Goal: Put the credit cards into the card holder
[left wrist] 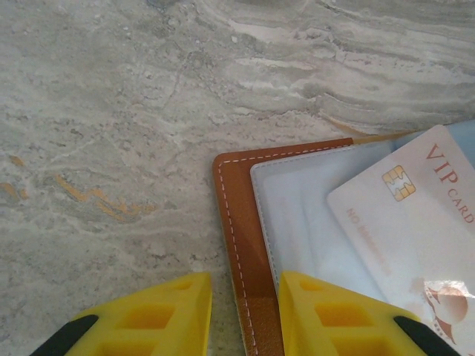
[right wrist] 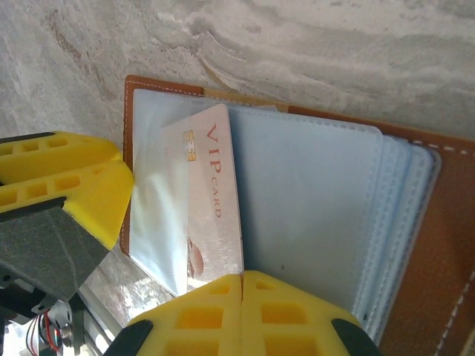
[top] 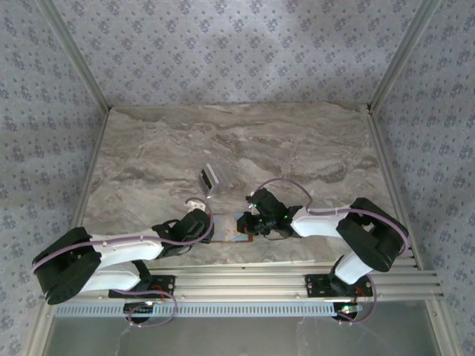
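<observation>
The brown card holder [right wrist: 445, 245] lies open on the marble, its blue-grey sleeves [right wrist: 312, 208] facing up. A white credit card [right wrist: 211, 193] printed "VIP CARD" sits partly inside a clear sleeve on the holder's left side. My right gripper [right wrist: 243, 297] is shut on that card's near edge. My left gripper [left wrist: 245, 319] stands with its jaws apart astride the holder's stitched brown edge [left wrist: 237, 208], and a strip of marble shows between the left finger and the leather. The same card [left wrist: 415, 222] shows at the right of the left wrist view. Both grippers are at the holder [top: 228, 226], a little apart from each other.
A small pale grey-white stack of cards [top: 211, 180] rests on the marble table [top: 297, 148] just beyond the holder. Patterned walls with metal posts close in the table on three sides. An aluminium rail [top: 297, 282] runs along the near edge.
</observation>
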